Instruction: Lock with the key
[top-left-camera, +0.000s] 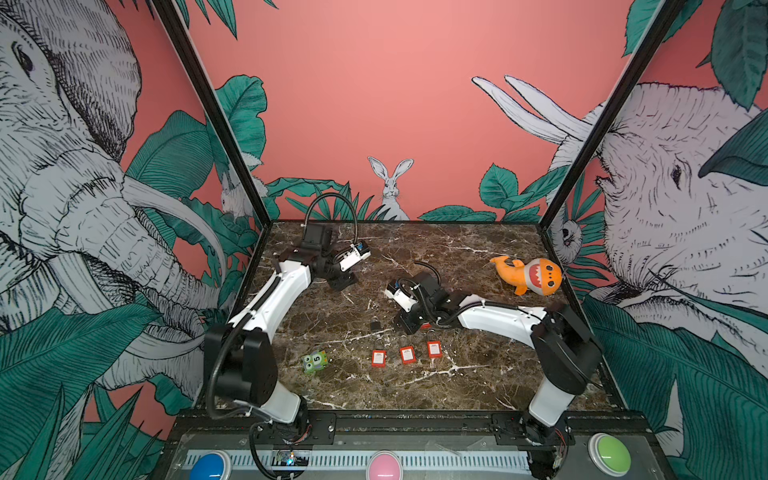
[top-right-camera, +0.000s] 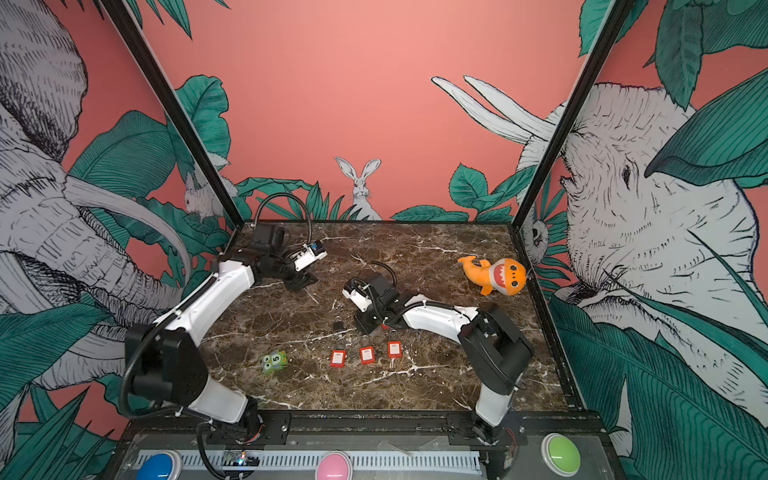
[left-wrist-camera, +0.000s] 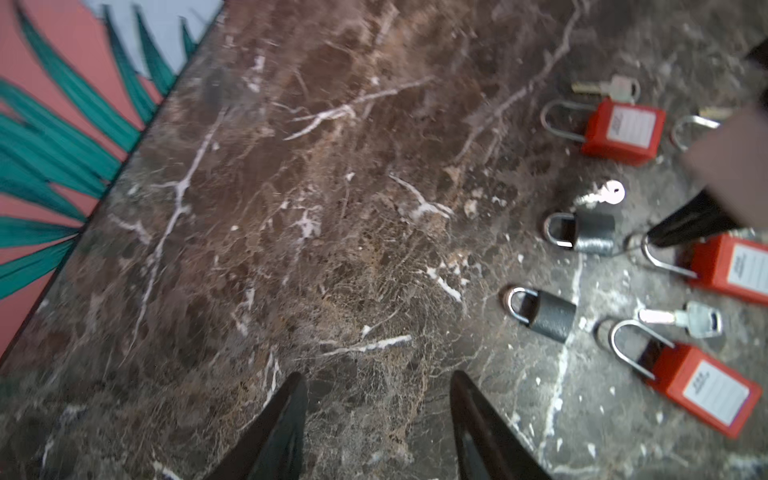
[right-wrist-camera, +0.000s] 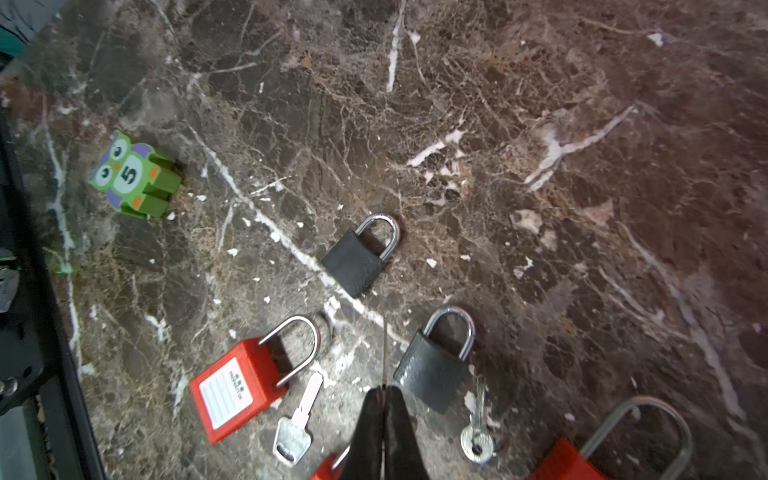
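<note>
Jaws on the left arm stand partly open and empty over bare marble surface (left-wrist-camera: 332, 208), while the right arm's jaws are shut above a black padlock (right-wrist-camera: 434, 368) with a small key (right-wrist-camera: 477, 440) beside it, red padlocks (top-left-camera: 407, 354) nearby, jungle murals (top-left-camera: 83, 208) around.

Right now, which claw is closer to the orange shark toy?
Right. The right gripper, shut, is mid-table over the padlocks; the orange shark toy lies toward the right edge from it. The left gripper, open, hangs left of centre, farther off.
</note>
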